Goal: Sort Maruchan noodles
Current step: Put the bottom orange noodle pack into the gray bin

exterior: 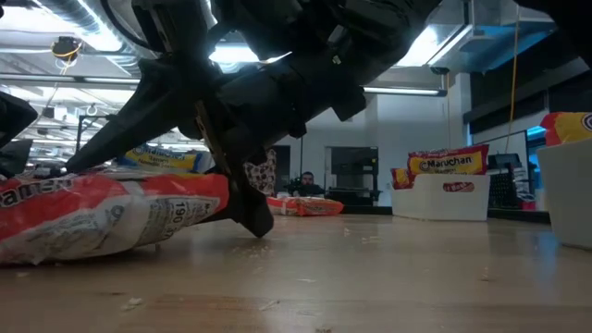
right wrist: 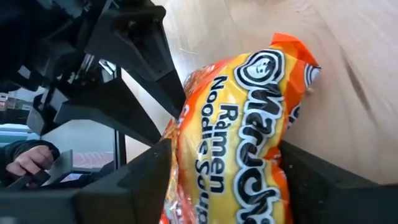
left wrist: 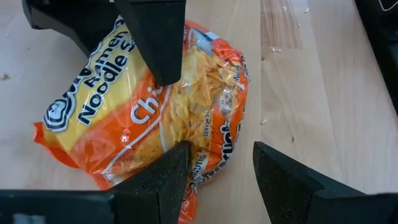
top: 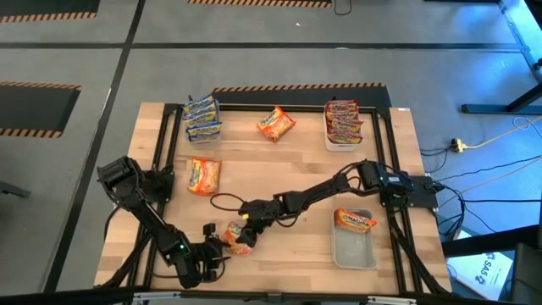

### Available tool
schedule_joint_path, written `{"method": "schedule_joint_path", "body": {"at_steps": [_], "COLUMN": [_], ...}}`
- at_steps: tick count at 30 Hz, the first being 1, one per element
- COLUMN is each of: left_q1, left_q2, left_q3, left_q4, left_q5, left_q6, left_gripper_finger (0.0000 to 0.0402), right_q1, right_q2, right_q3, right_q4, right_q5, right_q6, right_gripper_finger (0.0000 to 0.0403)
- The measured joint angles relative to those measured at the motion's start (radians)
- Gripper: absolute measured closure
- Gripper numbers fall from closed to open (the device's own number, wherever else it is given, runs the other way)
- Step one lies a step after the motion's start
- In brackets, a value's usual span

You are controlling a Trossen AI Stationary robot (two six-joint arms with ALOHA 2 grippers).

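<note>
orange maruchan packet [top: 238, 236] wedged between both tools — right tool [right wrist: 224, 180] closing around it, left tool [left wrist: 217, 177] part-open, one finger on it.

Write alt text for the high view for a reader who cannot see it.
Both pincers meet at an orange Maruchan packet near the table's front edge, the right pincer reaching across from the right and the left pincer from the front-left corner. Other packets sit in tubs and loose on the wood.
</note>
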Motion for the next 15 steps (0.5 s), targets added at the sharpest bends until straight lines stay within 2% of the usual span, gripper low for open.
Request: {"method": "schedule_joint_path", "body": {"at_steps": [9, 12, 15], "left_q1": [-0.016, -0.026, -0.036], "left_q2": [-0.065, -0.112, -0.157], "left_q3": [-0.004, -0.004, -0.004], "left_q4": [-0.015, -0.019, -0.018], "left_q5": [0.025, 0.046, 0.094], "left_q6": [0.042, 0.071, 0.098], "left_gripper_finger": [0.0225, 0.0225, 0.0225], "right_q1": [0.009, 0.011, 0.009], "right_q2": [0.002, 0.003, -0.001], "right_q3": [0.000, 0.000, -0.001], "right_q4": [0.009, 0.016, 0.017], "right_q5": [0.027, 0.026, -0.009], "right_q6": [-0.089, -0.126, -0.162], "right_gripper_finger": [0.0275, 0.0301, 0.0311]}}
